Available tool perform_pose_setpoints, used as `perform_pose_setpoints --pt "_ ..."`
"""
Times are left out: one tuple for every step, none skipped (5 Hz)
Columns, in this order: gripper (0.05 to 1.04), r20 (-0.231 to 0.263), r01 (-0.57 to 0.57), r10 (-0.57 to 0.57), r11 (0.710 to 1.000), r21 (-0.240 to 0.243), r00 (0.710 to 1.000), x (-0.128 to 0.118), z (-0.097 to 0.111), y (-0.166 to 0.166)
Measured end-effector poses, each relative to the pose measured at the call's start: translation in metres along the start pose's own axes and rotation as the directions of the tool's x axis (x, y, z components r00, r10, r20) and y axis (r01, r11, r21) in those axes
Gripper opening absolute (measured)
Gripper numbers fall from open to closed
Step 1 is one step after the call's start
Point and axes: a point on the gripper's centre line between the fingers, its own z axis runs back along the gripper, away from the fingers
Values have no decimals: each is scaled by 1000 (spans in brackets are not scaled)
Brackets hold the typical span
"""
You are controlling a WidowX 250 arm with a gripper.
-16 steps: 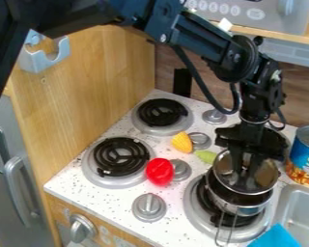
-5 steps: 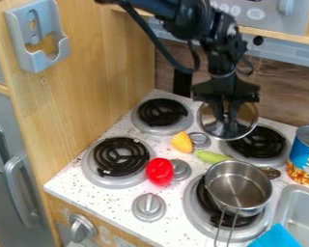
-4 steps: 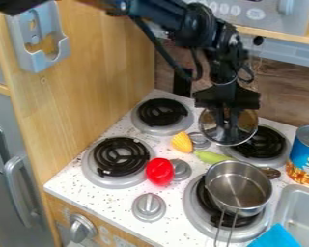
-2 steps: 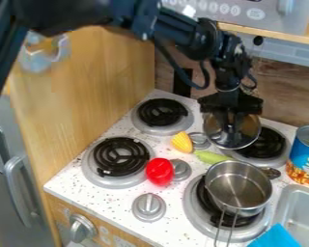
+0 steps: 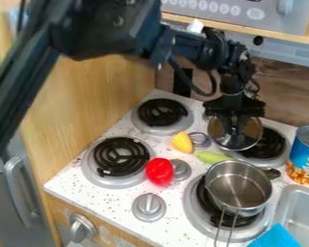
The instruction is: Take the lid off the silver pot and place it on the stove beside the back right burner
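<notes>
Holding glass lid [image 5: 252, 131] nr rear R burner [image 5: 272, 145], blk gripper [image 5: 233, 134] closed on it.

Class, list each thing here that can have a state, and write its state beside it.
End effector: closed on the lid
Lid: held, tilted, off the pot
Pot: upright, uncovered, empty
Can: upright
Corn: lying down
Coils: dark, not glowing

The black gripper [image 5: 234, 131] hides the middle of the glass lid [image 5: 253, 130], which covers part of the rear burner coil [image 5: 272, 145] toward three o'clock. The view's edge crops the sink [image 5: 304, 208] at four o'clock, the blue item [image 5: 277, 237] at five.
</notes>
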Motion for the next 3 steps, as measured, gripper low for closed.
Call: perform_pose_setpoints --pt "325 -5 5 -5 1000 -4 1000 5 -6 -10" --pt "325 -7 11 -11 1000 -9 1000 10 -11 -18" --pt "386 -22 8 -8 1000 -15 1000 11 -16 -23"
